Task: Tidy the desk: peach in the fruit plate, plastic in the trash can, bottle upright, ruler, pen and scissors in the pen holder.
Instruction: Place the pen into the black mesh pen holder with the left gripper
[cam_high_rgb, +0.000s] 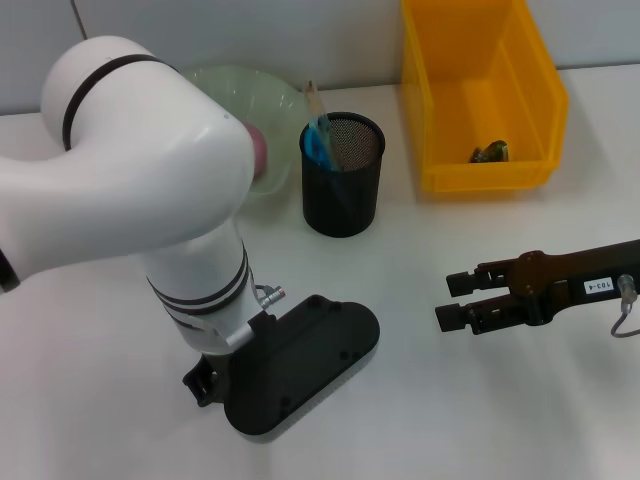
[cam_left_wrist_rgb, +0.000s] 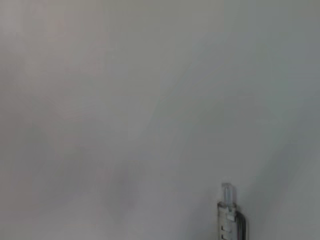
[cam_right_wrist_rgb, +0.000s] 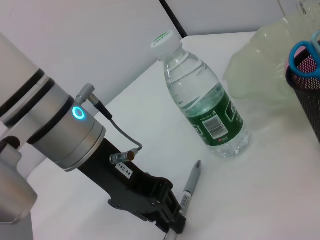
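Note:
In the right wrist view my left gripper (cam_right_wrist_rgb: 167, 227) is shut on the back end of a grey pen (cam_right_wrist_rgb: 191, 184), which points low over the table toward an upright water bottle (cam_right_wrist_rgb: 206, 105). The pen's end also shows in the left wrist view (cam_left_wrist_rgb: 229, 215). In the head view my left arm hides the pen and bottle; only a bit of the left gripper (cam_high_rgb: 200, 385) shows. The black mesh pen holder (cam_high_rgb: 343, 175) holds blue scissors (cam_high_rgb: 318, 145) and a ruler (cam_high_rgb: 312, 100). A pink peach (cam_high_rgb: 260, 150) lies in the green plate (cam_high_rgb: 255, 90). My right gripper (cam_high_rgb: 455, 300) is open and empty.
A yellow bin (cam_high_rgb: 480, 170) at the back right holds crumpled plastic (cam_high_rgb: 490, 153). The plate (cam_right_wrist_rgb: 255, 70) and pen holder (cam_right_wrist_rgb: 307, 95) stand just beyond the bottle. My left arm's white body covers the table's left half in the head view.

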